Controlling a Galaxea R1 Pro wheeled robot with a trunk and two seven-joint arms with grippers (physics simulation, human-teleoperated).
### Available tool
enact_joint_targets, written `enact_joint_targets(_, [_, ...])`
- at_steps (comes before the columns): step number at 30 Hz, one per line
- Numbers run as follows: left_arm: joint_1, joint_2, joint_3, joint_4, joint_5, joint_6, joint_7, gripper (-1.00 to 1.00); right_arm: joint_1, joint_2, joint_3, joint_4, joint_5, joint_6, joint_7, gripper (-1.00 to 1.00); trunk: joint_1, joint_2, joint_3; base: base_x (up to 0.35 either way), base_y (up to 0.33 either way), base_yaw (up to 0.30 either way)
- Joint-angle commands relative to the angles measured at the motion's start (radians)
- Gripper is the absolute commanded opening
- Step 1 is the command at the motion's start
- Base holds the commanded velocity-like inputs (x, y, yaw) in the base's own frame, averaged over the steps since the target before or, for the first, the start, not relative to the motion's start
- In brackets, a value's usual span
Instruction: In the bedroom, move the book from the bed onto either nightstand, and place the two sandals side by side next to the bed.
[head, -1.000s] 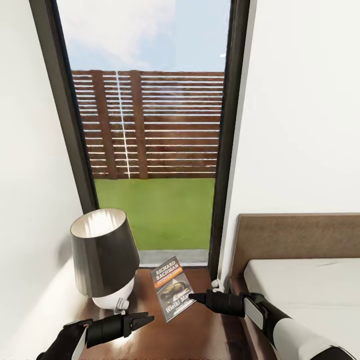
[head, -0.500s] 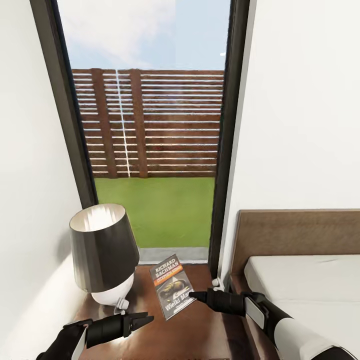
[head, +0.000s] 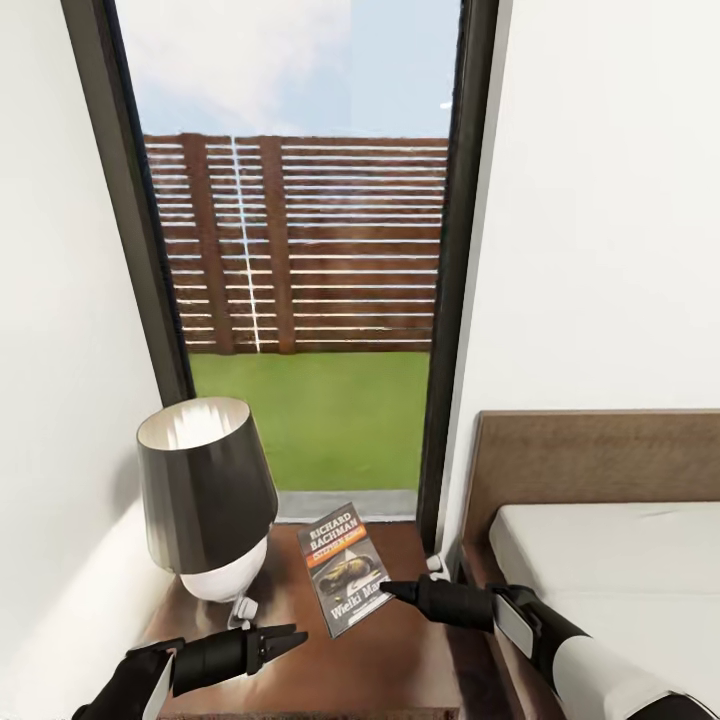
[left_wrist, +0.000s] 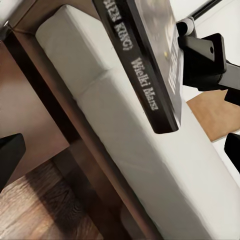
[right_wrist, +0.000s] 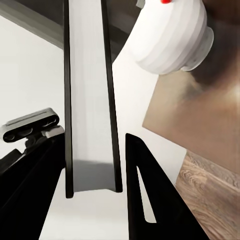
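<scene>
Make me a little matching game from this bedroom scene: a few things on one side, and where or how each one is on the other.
Things:
1. book
2. lamp
3. right gripper
4. bed

Places or states:
A. stands at the nightstand's left side
B. lies to the right of the nightstand
C. held by one edge over the nightstand
D. jaws shut on a dark cover

Pairs: 1-C, 2-A, 3-D, 4-B
</scene>
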Motion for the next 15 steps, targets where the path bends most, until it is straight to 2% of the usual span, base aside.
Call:
enact_joint_targets(1, [-0.001, -0.001, 0.007, -0.001, -0.010, 0.011, -0.007, 1.00, -0.001, -0.001, 0.005, -0.001, -0.010, 0.009, 0.000, -1.00, 0.004, -0.008, -0.004, 0.000, 0.000, 0.000])
enact_joint_targets(9, [-0.001, -0.001, 0.007, -0.001, -0.010, 0.009, -0.008, 1.00, -0.001, 0.005, 0.006, 0.002, -0.007, 0.007, -0.020, -1.00, 0.034, -0.064, -0.029, 0.000, 0.000, 0.000])
enact_joint_targets(15, [-0.001, -0.001, 0.008, -0.001, -0.010, 0.010, -0.008, 1.00, -0.001, 0.003, 0.003, 0.002, -0.007, 0.009, -0.119, -1.00, 0.057, -0.106, -0.048, 0.000, 0.000, 0.000])
